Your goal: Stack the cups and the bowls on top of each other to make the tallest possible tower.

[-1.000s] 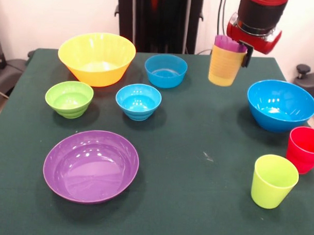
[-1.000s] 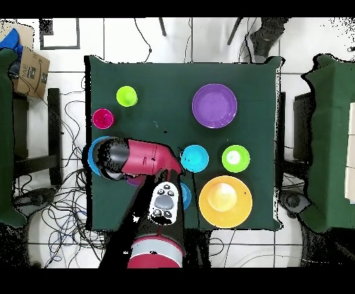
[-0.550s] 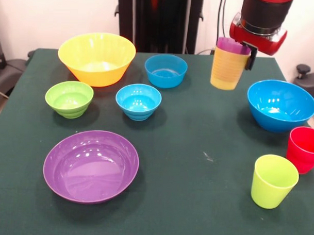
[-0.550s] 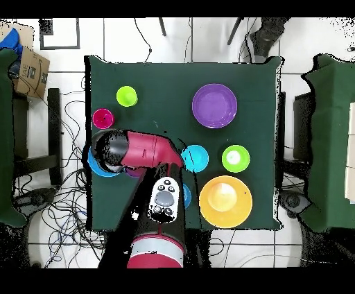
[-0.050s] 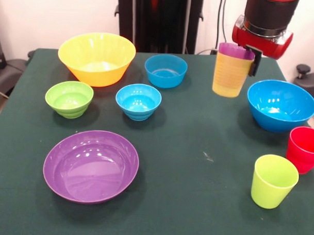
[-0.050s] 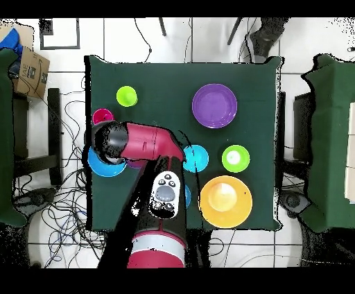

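right now the gripper [image 5: 250, 55] is clamped on the rim of the yellow cup [image 5: 229, 73], which has the purple cup [image 5: 234, 50] nested inside it, only its rim showing above; one dark finger shows on the outside of the wall by the rim. the pair hangs clear of the table [image 5: 198, 129], just to the picture's left of the large blue bowl [image 5: 280, 105], and leans a little rather than hanging plumb. the lime green cup [image 5: 272, 180] stands upright near the front corner with the red cup [image 5: 303, 148] just beside it, well apart from the carried pair. by my reading the step in hand is carrying the nested pair over to the lime green cup to start the tower on it. to do that well, i would keep the pair high enough to pass over the rim of the large blue bowl and the red cup, stop directly above the lime green cup's mouth, and level the pair before lowering, since a tilted base could catch the rim and tip the cup. the red cup stands so near that the descent ought to be straight down, not slanted. in the overhead view the arm [image 6: 142, 142] covers the carried cups, so the alignment is best judged from the front. the remaining bowls sit untouched on the other side of the table.
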Robot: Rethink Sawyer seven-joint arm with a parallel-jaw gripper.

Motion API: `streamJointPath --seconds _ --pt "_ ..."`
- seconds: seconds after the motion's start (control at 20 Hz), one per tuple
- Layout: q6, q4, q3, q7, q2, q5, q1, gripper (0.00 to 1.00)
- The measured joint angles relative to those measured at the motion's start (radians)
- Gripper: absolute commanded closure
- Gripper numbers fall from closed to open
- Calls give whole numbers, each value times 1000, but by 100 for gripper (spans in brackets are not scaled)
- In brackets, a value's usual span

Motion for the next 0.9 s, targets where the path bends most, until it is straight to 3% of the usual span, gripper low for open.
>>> streamJointPath --seconds 0.9 --pt "0 -52 0 0 42 0 7 100"
